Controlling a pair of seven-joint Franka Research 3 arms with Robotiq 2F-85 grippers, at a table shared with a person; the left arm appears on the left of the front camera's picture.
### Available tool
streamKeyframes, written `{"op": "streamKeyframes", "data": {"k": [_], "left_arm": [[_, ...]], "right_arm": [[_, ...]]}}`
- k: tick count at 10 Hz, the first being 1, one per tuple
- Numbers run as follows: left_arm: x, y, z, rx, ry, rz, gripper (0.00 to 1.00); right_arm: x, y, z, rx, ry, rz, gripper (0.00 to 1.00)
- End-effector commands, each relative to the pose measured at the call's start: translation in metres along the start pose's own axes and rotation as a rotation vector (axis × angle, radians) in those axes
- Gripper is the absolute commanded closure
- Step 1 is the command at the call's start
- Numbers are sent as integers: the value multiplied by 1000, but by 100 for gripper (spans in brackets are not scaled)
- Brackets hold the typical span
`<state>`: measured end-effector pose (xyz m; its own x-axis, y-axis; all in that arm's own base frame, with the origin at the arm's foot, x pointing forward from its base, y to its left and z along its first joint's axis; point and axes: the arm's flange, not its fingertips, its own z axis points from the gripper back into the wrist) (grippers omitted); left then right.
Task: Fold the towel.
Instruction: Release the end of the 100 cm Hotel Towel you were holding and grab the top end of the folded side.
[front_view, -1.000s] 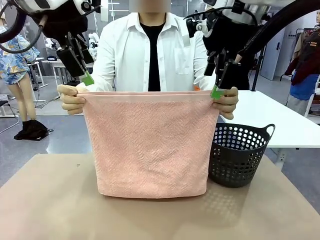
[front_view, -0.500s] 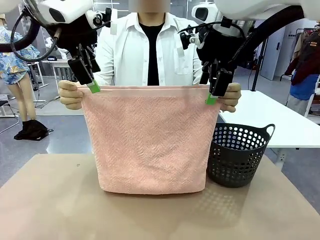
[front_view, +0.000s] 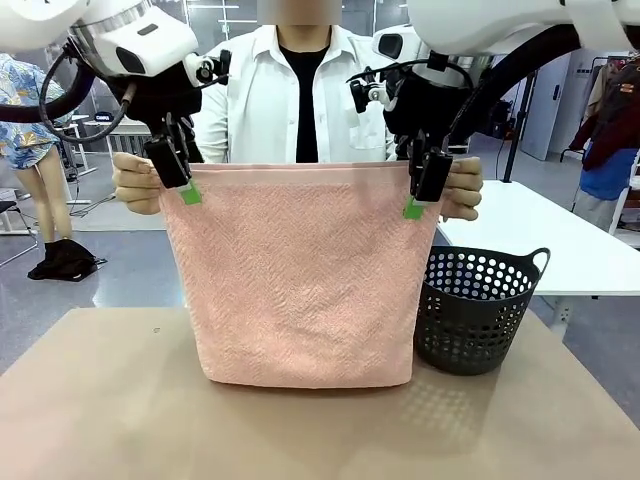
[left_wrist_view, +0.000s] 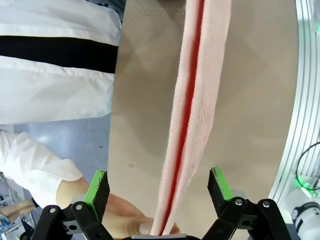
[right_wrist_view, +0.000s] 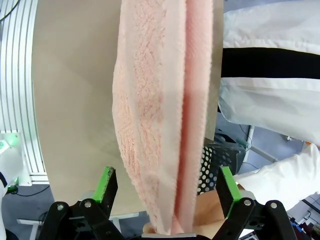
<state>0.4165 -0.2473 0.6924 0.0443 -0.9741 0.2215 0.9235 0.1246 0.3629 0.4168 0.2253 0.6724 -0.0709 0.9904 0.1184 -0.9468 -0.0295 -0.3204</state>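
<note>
Salmon-pink rectangular terry-cloth towel (front_view: 300, 280), doubled, hanging over tan counter (front_view: 100, 400) middle, top corners person-held; left hand (left_wrist_view: 158, 181), right hand (right_wrist_view: 166, 176) released, straddling those corners. Risk: closing could pinch person's fingers (front_view: 135, 195) or catch one layer

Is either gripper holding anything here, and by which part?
No: left gripper and right gripper stand open astride the top of the towel; the person's hands hold its upper corners.

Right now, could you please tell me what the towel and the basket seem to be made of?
The towel looks like terry cloth: salmon-pink, matte and fuzzy, with a faint herringbone weave. The basket is probably moulded plastic: dark, smooth, faintly shiny, its wall pierced by rows of round holes.
</note>
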Motion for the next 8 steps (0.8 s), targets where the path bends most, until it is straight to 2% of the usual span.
{"op": "streamKeyframes", "data": {"k": [1, 2, 3, 4, 5, 7, 8], "left_arm": [[0, 8, 2, -34, 35, -39, 0], [0, 8, -1, -57, 37, -39, 0], [-1, 8, -3, -62, 36, -47, 47], [-1, 8, -4, -76, 29, -53, 60], [-1, 8, -3, -81, 31, -59, 100], [-1, 6, -3, -88, 36, -66, 100], [0, 6, -3, -87, 37, -66, 87]], "right_arm": [[5, -1, 1, 21, 6, -13, 0], [5, -2, 1, 22, 5, -14, 16], [6, -1, 0, 18, 8, -11, 55], [6, -2, -1, 21, 12, -15, 75], [6, -2, -1, 27, 10, -19, 100], [7, -1, -1, 31, 11, -20, 100], [6, -1, -1, 34, 16, -21, 96]]}}
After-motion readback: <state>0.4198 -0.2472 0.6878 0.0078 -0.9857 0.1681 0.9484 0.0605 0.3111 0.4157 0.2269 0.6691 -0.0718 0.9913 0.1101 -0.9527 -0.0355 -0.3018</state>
